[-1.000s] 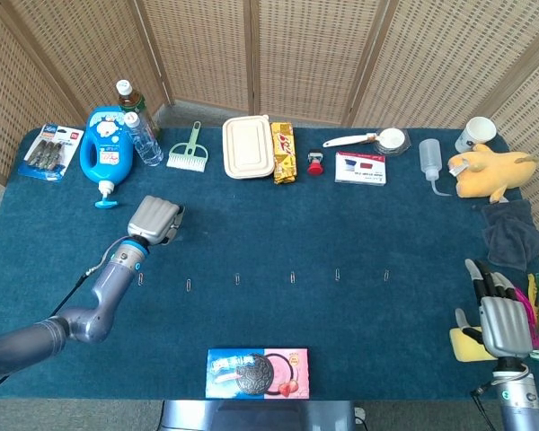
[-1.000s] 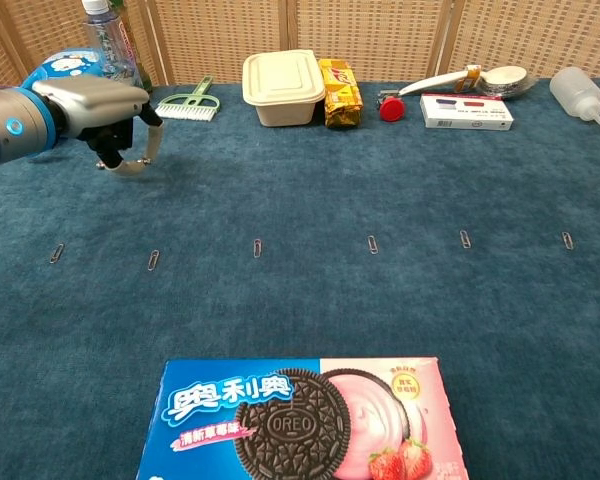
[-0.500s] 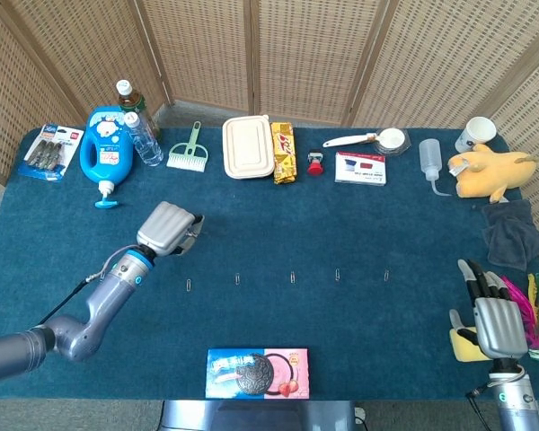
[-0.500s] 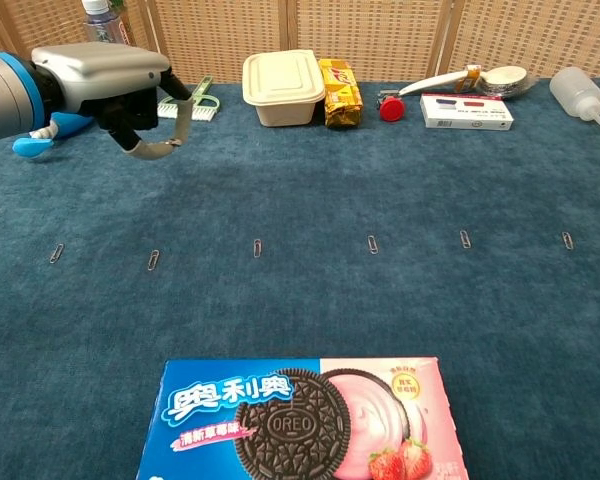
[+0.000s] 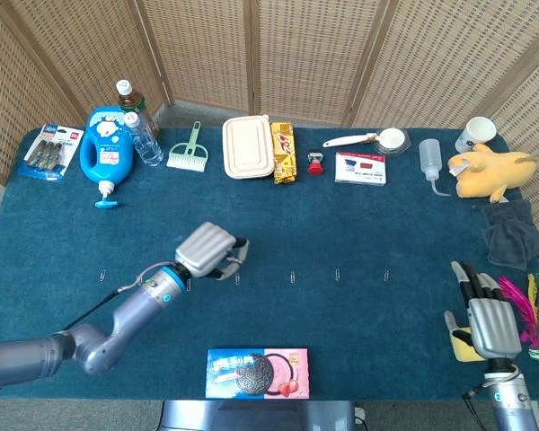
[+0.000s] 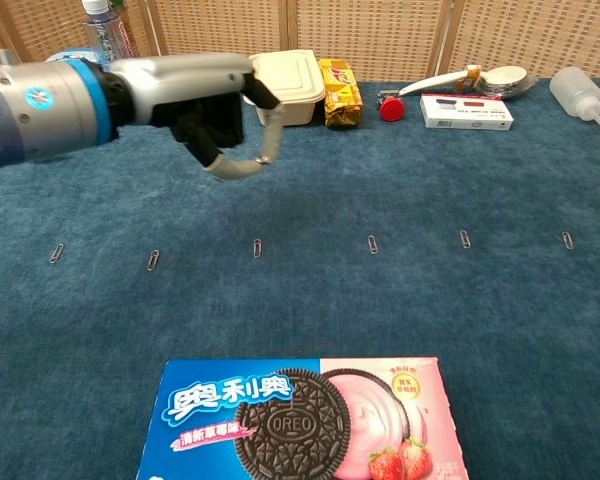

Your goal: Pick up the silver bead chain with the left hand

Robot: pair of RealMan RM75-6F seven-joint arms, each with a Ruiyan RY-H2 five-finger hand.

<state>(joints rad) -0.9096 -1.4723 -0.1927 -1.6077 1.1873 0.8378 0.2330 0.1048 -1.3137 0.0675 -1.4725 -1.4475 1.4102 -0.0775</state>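
The left hand (image 5: 212, 250) is hovering over the table's (image 5: 341, 224) near-left middle, fingers curled around nothing. No bead chain is showing; next it needs locating.

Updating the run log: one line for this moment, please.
left hand: above carpet, fingers curled, holding nothing | right hand: idle, fingers apart, table edge | silver bead chain: not visible

Along the far edge of your table sit a blue bottle (image 5: 105, 150), a green brush (image 5: 187, 150), a cream lunch box (image 5: 247, 147) and a yellow plush toy (image 5: 490, 171). An Oreo box (image 6: 300, 420) lies nearest you, in front of a row of paper clips (image 6: 257, 247).
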